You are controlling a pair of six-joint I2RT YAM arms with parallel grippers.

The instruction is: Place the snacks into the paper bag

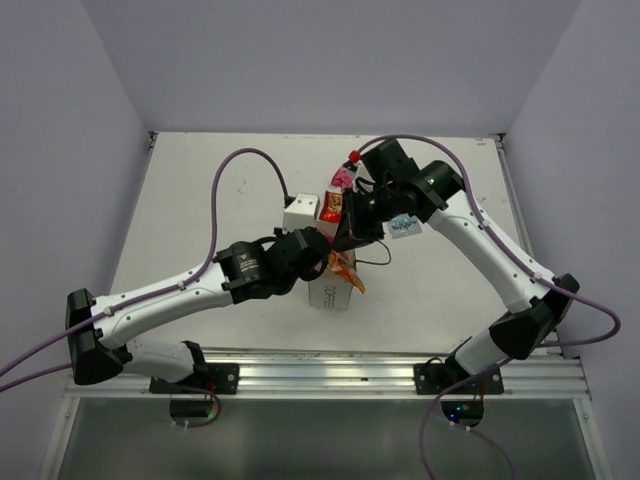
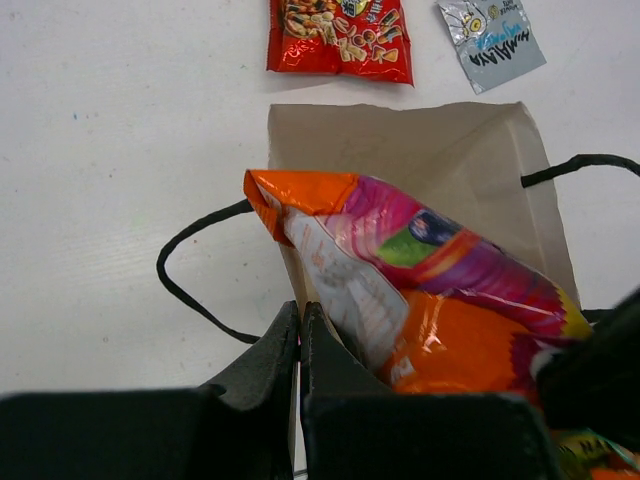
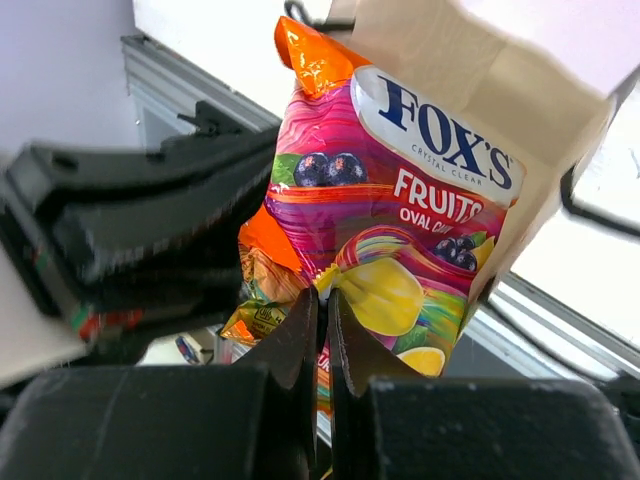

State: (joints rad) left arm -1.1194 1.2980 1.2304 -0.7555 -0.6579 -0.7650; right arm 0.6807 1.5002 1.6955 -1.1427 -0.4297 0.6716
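Nearest us, the left gripper [image 2: 300, 335] is sitting fully closed, and we're pinching the near rim of the paper bag [image 2: 430, 160] between its jaws. One thin black handle [image 2: 190, 275] is looping out over the table [image 1: 200, 200] on the left side of the bag, and the other is showing at its right edge.

Right beside it, the right gripper [image 3: 322, 325] is clamping the lower edge of the pink multicolour packet [image 3: 400, 230], jaws pressed together on the foil. The packet is tilting, with its orange crimped end poking out above the bag's left rim. The rest is sticking out toward the right gripper. Both grippers are crowding the bag at mid-table, nearly touching each other.

Past the bag, three packets are lying loose on the table:
- the red-orange packet [image 2: 340, 35], just beyond the bag's far edge
- the pale blue packet [image 2: 490, 42], near it to the right and apart from it
- the small magenta packet [image 1: 342, 178], farther back, behind the red-orange one

A white camera block [image 1: 300, 212] is sitting just left of the red-orange packet.
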